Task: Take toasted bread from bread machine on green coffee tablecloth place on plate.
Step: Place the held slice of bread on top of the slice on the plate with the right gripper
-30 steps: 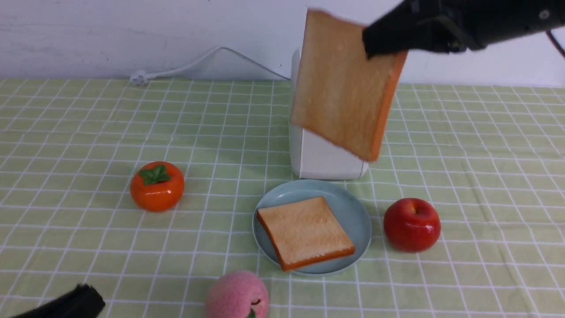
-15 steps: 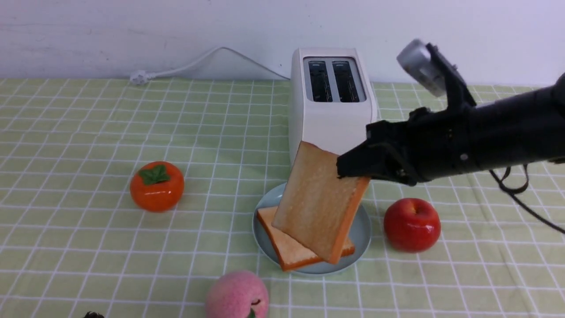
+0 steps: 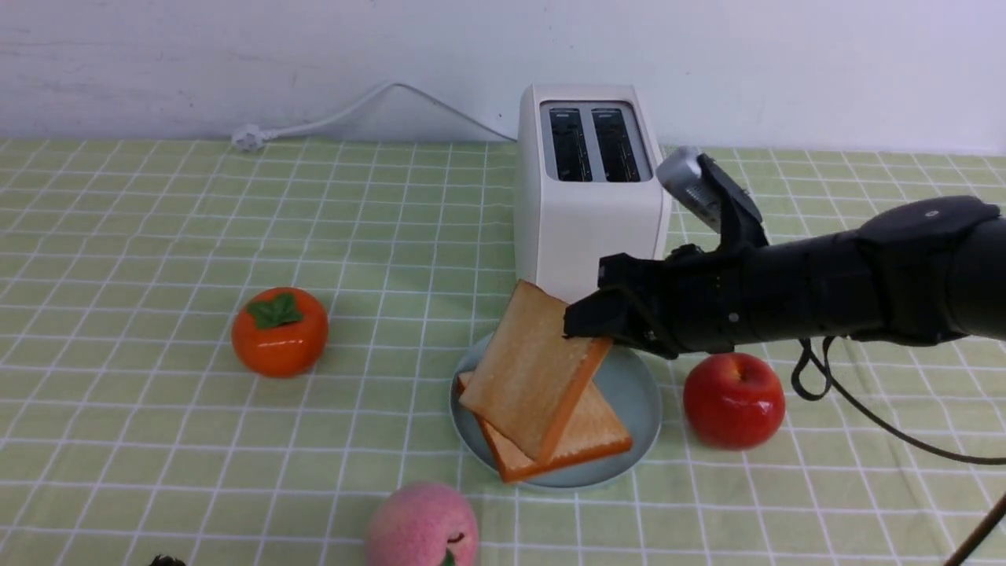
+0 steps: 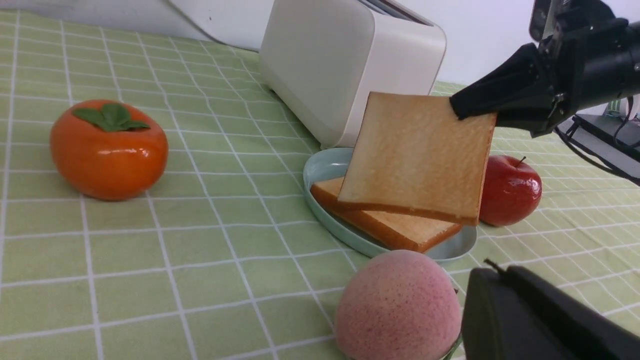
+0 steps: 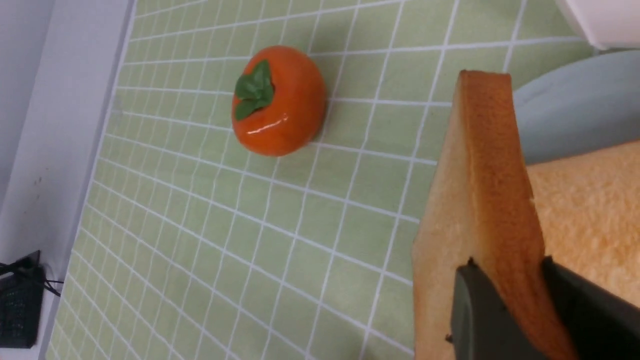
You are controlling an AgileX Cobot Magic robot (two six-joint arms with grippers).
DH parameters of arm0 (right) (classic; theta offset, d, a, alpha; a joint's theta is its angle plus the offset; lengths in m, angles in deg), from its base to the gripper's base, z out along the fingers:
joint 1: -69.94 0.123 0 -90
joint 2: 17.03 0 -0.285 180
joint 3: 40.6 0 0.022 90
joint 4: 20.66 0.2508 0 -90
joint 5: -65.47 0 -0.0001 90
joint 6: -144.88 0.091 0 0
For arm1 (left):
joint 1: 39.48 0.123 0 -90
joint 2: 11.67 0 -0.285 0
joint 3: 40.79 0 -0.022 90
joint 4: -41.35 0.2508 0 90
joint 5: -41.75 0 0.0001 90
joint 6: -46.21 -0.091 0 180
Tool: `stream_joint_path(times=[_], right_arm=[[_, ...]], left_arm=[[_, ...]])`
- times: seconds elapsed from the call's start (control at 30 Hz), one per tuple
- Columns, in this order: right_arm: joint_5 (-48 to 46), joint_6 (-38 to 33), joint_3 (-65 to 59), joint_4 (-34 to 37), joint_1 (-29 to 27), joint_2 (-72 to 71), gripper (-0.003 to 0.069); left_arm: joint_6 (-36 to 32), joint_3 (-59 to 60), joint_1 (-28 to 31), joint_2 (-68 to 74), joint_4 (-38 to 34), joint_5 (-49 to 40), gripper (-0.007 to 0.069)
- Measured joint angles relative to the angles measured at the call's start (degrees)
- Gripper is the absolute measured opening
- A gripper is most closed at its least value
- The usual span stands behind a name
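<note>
One slice of toasted bread (image 3: pixel 589 436) lies flat on the pale blue plate (image 3: pixel 637 385), in front of the white bread machine (image 3: pixel 589 212) on the green coffee tablecloth (image 3: pixel 157 236). My right gripper (image 3: pixel 585 326) is shut on the top corner of a second slice (image 3: pixel 530 369). That slice is tilted, with its low edge resting on the flat one. In the right wrist view both fingers clamp the crust of the held slice (image 5: pixel 480 175). The toaster's two slots are empty. My left gripper (image 4: pixel 492 270) is shut and holds nothing, low beside the pink peach.
An orange persimmon (image 3: pixel 280 331) sits left of the plate, a red apple (image 3: pixel 733 399) close to its right under my right arm, and a pink peach (image 3: pixel 422 525) just in front. The toaster's white cord (image 3: pixel 354 110) runs along the back wall.
My right arm has come down and forward from above the toaster, carrying the slice. The slice has gone from hanging high to leaning on the slice on the plate.
</note>
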Motion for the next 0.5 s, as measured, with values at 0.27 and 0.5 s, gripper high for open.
stream_joint_path(times=[0.27, 0.5], right_arm=[[1.52, 0.0, 0.0, -2.18, 0.0, 0.71, 0.0374], [3.94, 0.39, 0.07, -11.83, 0.0, -2.47, 0.0454]], left_arm=[[0.0, 0.0, 0.0, 0.0, 0.0, 0.0, -0.0011], [0.0, 0.0, 0.0, 0.0, 0.0, 0.0, -0.0011]])
